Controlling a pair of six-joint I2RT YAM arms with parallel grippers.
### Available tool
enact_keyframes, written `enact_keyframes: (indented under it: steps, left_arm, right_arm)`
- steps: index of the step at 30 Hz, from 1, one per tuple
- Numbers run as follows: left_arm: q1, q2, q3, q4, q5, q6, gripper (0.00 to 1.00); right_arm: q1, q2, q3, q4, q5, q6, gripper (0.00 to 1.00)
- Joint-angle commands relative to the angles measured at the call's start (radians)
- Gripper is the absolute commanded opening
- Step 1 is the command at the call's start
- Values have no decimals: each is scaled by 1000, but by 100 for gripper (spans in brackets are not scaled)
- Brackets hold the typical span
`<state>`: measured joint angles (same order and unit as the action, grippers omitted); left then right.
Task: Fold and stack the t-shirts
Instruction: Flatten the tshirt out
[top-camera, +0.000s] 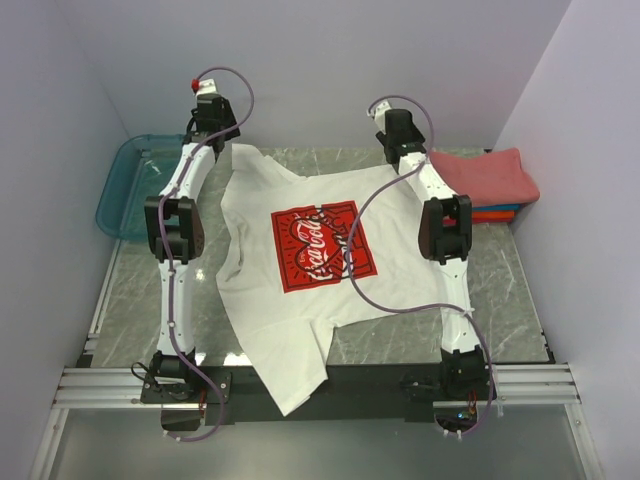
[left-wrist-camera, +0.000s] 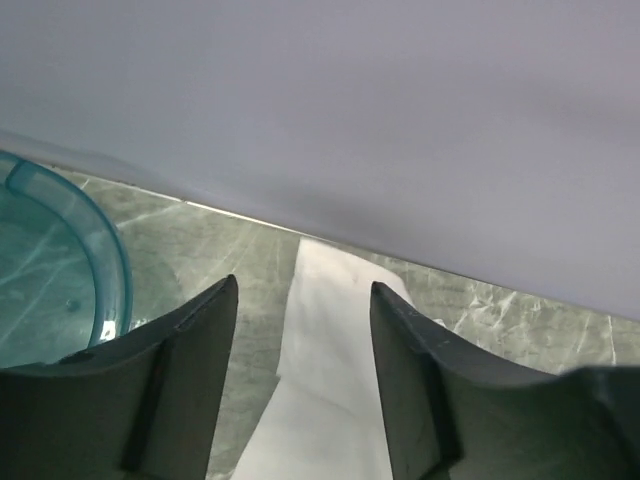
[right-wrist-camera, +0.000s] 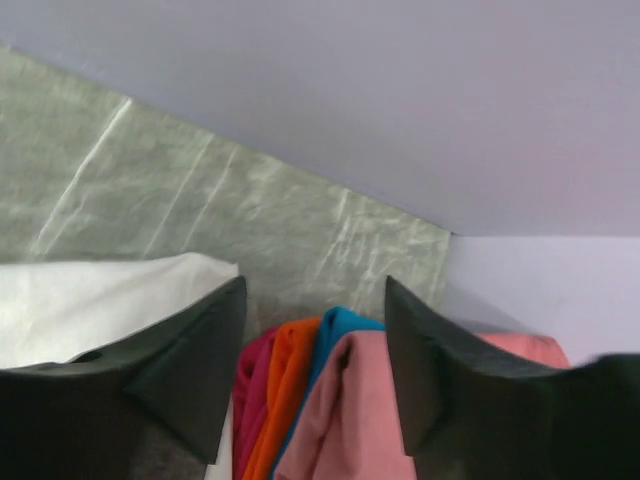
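Claws apart and gripping nothing, the two arms reach to the far edge of the counter (top-camera: 505, 300). The left claw (left-wrist-camera: 302, 290) hangs above a far corner of the white Coca-Cola tee (top-camera: 290, 320). The right claw (right-wrist-camera: 315, 285) hovers between the tee's other far corner and the stack of folded tees (top-camera: 488, 180) in the counter's far right corner.

The tee lies print up across the middle of the counter, wrinkled along its left side. One end hangs over the near edge between the arm bases. The right wrist view shows coral, blue, orange and crimson layers in the stack, just beside the white cloth. A teal bin (top-camera: 125, 195) stands at the far left corner, near the left claw but apart from the shirt.

Each arm is stretched forward along one side of the tee, elbow raised and wrist tipped down toward the back wall. The right arm's purple cable (top-camera: 365, 290) loops above the print.

The step in hand appears to be laying the tee flat before the first fold. A clean fold likely calls for drawing the hanging end back onto the counter. Both claws should pinch matching points, and the cable and the stack should stay clear of the cloth.
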<state>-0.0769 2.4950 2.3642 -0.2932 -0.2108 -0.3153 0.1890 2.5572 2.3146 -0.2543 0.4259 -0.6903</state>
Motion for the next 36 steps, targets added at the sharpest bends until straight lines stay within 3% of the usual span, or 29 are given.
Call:
enact_keyframes:
  steps: [1,5,8,9,11,12,16,19,22,30,36]
  left_arm:
    - [5,-115,0,66,37,-22,62]
    - [5,-277,-106,51,89,-11,64]
    - [5,-456,-337,75,168,-43,68]
    - [5,-500,-400,78,200,-56,69]
    - [5,-619,-578,81,230,-96,69]
    - [5,-655,-636,85,253,-106,69]
    - [-10,-806,-936,59,341,-151,69]
    - [-44,-837,-1074,37,294,-172,65]
    - [-87,-793,-1128,37,231,-192,52]
    - [-175,-633,-1074,-35,-70,-176,53]
    - [-181,-720,-1132,-27,-101,-157,53]
  right_arm:
    - [15,-43,59,93,54,-17,65]
    - [17,-173,-35,23,-31,67,78]
    - [17,-316,-174,-150,-269,103,83]
    - [17,-351,-204,-262,-481,100,84]
    - [17,-457,-320,-356,-698,92,81]
    - [17,-494,-369,-428,-889,83,78]
    - [23,-687,-633,-485,-1177,58,78]
    - [36,-788,-808,-439,-1201,103,77]
    - [41,-831,-894,-413,-1190,141,74]
    - [47,-851,-951,-442,-1147,146,73]
    - [47,-839,-963,-433,-1148,153,72]
